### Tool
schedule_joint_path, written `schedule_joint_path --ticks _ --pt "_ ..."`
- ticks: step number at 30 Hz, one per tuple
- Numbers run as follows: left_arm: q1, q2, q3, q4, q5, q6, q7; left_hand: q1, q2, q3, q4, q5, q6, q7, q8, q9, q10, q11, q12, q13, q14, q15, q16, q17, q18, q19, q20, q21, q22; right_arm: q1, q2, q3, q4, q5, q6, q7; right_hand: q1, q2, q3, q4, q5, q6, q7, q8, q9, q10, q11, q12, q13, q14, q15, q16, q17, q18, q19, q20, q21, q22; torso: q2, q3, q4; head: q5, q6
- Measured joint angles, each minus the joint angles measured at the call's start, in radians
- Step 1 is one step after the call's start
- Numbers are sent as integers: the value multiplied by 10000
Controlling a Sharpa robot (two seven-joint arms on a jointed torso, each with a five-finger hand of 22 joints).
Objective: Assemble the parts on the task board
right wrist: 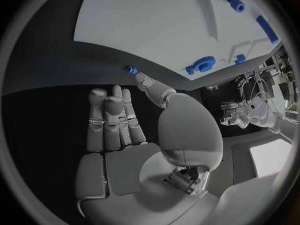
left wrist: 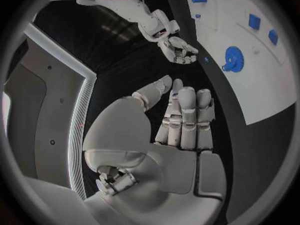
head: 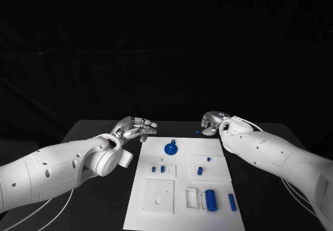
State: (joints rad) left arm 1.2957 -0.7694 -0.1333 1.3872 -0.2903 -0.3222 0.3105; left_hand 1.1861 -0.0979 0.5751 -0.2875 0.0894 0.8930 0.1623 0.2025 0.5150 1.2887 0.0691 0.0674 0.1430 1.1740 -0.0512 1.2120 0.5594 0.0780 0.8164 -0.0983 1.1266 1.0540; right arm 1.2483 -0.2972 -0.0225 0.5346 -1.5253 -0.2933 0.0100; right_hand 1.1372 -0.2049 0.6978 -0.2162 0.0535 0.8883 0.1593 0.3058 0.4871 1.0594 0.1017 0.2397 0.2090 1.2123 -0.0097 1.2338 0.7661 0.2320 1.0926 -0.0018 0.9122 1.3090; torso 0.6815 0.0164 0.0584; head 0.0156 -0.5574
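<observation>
Fingers on both my hands are apart and hold nothing. I have my right hand palm down at the table's far side, just off the far right corner of the task board, because a small blue part lies loose on the black table there, beside the fingertips; in the right wrist view the same part sits just beyond the thumb tip, and I can't tell whether it touches. I judge that stray piece is my next pick. My left hand waits off the board's far left corner, out of the way. On the board lie a blue gear, a blue cylinder, a thin blue bar and several small pegs. Nothing stands between my right hand and the loose part.
</observation>
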Motion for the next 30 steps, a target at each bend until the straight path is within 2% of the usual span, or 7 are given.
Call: schedule_joint_path --ticks 5,9,18,24,30 --pt "16 21 12 42 -1 0 16 -48 -48 0 0 -14 0 0 39 -15 -214 70 0 -57 -2 68 0 0 -7 -16 17 -38 8 32 145 -9 -226 121 140 155 -64 64 -139 -87 0 -161 -94 -76 -46 -328 72 -296 -178 -72 71 11 -17 -1 -74 33 -2 1 57 0 49 -43 44" --pt "23 43 18 109 -6 0 27 -48 -48 0 0 -14 -35 35 38 -29 -386 113 0 -98 -38 104 0 10 -35 -17 18 -38 8 38 247 -46 -413 213 276 269 -64 63 -176 -99 0 -266 -198 -102 -72 -537 71 -464 -331 -149 38 11 -32 0 -126 53 -2 3 93 0 93 -79 87" --pt "68 10 28 295 -31 1 38 -48 -48 0 0 -14 -37 34 78 -40 -601 184 0 -156 -41 177 0 20 9 -34 37 -38 17 38 326 -96 -578 294 514 406 -64 63 -204 -127 0 -301 -234 -116 -83 -643 36 -550 -445 -191 8 10 -43 0 -188 80 -62 2 184 1 215 -141 116" --pt "92 -6 32 338 -41 3 41 -48 -48 0 0 -14 -38 33 78 -48 -674 188 0 -167 -42 178 0 19 8 -35 39 -38 25 40 306 -99 -593 294 582 418 -82 82 -204 -127 0 -301 -234 -116 -82 -643 36 -550 -471 -191 8 10 -42 2 -212 104 -62 1 236 0 254 -155 131" --pt "105 -25 34 348 -50 4 43 -47 -48 0 0 -14 -44 27 78 -48 -678 191 0 -167 -42 178 0 19 11 -51 55 -38 25 55 306 -100 -602 278 601 420 -32 179 -204 -127 0 -262 -195 -116 -82 -584 88 -550 -504 -224 41 10 -42 3 -213 106 -62 2 266 -6 266 -141 145"
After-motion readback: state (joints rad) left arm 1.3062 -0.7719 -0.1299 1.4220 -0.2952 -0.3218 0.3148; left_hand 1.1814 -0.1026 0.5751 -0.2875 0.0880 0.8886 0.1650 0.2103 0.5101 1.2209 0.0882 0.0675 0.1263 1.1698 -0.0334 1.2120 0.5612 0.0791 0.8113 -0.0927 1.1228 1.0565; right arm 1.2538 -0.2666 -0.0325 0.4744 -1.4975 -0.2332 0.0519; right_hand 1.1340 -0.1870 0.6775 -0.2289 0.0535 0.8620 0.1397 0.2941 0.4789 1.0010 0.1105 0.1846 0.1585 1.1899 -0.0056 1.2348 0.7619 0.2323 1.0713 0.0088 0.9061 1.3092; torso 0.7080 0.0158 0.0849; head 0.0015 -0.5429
